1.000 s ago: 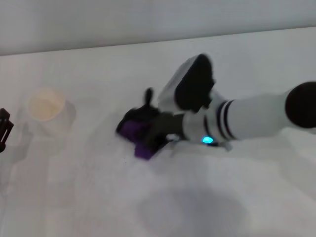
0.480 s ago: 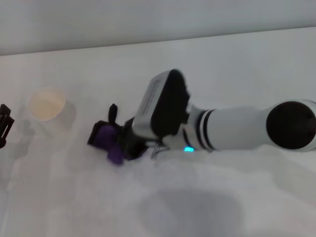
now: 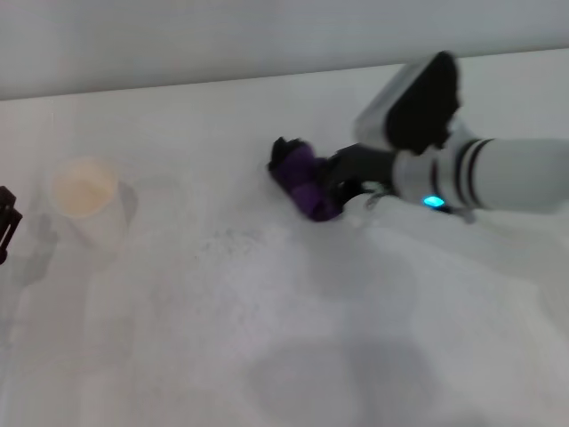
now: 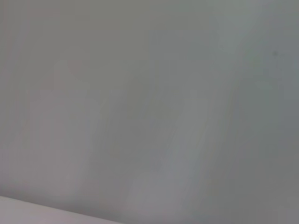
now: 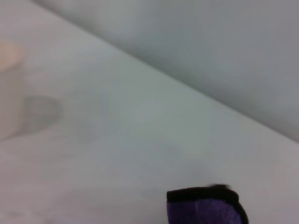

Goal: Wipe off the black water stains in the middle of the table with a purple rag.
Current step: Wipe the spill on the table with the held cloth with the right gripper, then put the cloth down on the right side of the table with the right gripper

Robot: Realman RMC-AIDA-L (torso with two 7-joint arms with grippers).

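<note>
Purple cloth shows just right of the frame centre in the head view: the purple rag (image 3: 304, 181) is bunched up and pressed against the table (image 3: 267, 356), with its black edge turned to the left. The right gripper (image 3: 342, 182) holds it clamped between the fingers — likely so that the cloth drags flat over the surface while the arm sweeps. The right arm enters from the right edge of the frame, the forearm lying low and almost level, the wrist bent down to the tabletop. The black water stains (image 3: 233, 237) appear only as faint dark specks, lower left of the rag and apart from it, so the wiping seems not finished. A paper cup (image 3: 84, 197) stands at the left. The left gripper (image 3: 7, 222) rests at the far left edge — its fingers cannot be judged.
</note>
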